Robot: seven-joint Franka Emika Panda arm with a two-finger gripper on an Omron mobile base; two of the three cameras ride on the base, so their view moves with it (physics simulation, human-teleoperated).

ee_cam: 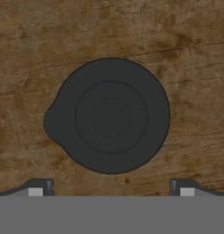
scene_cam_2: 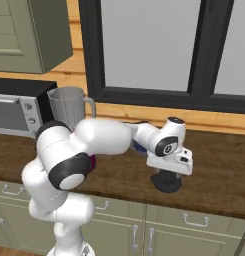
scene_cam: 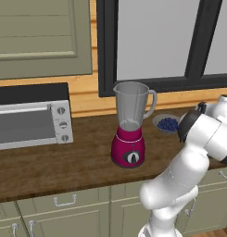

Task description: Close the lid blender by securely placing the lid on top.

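Note:
The blender (scene_cam: 129, 127) stands on the wooden counter, with a magenta base, a front knob and a clear grey jar (scene_cam: 131, 104) that is open at the top. The jar (scene_cam_2: 69, 107) also rises behind my arm. The lid (ee_cam: 109, 116), a dark round cap with a small spout tab, lies flat on the counter well to the right of the blender. My gripper (scene_cam_2: 167, 176) points straight down just above the lid (scene_cam_2: 167, 186). It is open, and its fingertips (ee_cam: 35, 191) stand less wide apart than the whole lid, touching nothing.
A silver toaster oven (scene_cam: 31, 121) sits at the counter's left end. A shallow bowl of blue berries (scene_cam: 167, 124) lies behind and to the right of the blender. A dark-framed window (scene_cam: 156, 41) backs the counter (scene_cam: 50, 162), with cabinet drawers below its front edge.

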